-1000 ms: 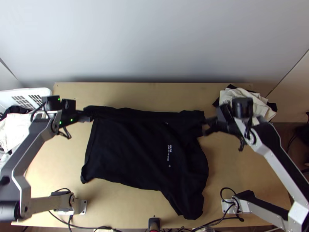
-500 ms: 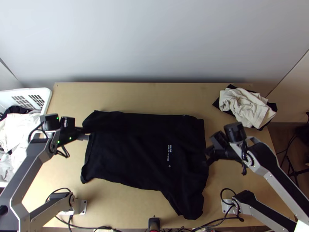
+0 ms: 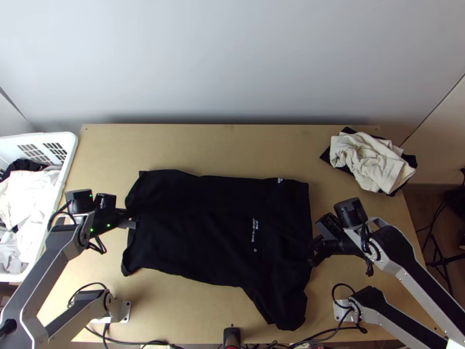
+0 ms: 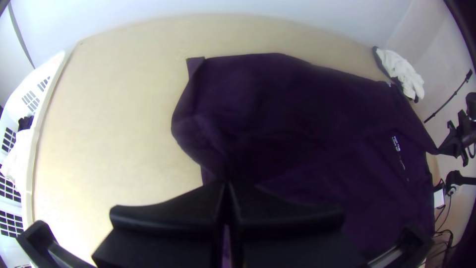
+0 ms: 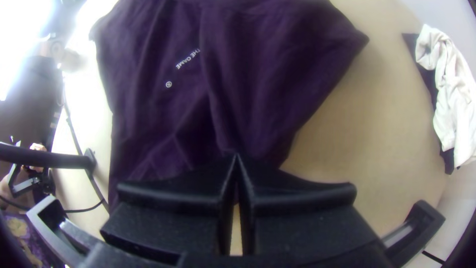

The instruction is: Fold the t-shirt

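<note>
Left of the frame's centre, the left pincer closes tightly on the t-shirt; right of centre, the right pincer nips its opposite edge, closed.

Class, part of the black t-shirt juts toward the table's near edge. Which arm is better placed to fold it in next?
Probably the right: its gripper is at the t-shirt's side nearest that jutting part, while the left gripper is at the opposite side. It would likely need to release first.
</note>
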Robot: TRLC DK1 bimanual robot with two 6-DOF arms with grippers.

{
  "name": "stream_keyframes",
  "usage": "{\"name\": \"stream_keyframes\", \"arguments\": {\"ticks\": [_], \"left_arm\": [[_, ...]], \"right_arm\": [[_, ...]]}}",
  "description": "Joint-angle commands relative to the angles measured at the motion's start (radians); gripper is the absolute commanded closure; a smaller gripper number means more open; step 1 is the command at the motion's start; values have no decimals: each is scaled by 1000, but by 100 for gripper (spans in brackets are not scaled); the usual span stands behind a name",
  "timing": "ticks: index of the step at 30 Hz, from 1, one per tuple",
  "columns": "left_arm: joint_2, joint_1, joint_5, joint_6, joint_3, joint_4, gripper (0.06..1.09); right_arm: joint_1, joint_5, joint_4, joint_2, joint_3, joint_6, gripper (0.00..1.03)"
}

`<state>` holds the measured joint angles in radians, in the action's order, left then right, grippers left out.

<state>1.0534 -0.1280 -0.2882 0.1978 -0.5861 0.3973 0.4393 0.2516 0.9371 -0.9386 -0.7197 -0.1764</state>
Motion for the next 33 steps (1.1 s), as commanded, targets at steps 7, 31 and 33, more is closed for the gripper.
{"name": "stream_keyframes", "arguments": {"ticks": [7,31,33], "left_arm": [[76,-13,0,8,37,-49,75],[-102,-13,3,264,-67,719,21],[-92,-13,11,264,-66,726,27]], "right_arm": [[3,8,-24,-14,31,9,42],[65,8,184,-2,-254,54,4],[85,9,197,-2,-256,46,4]]}}
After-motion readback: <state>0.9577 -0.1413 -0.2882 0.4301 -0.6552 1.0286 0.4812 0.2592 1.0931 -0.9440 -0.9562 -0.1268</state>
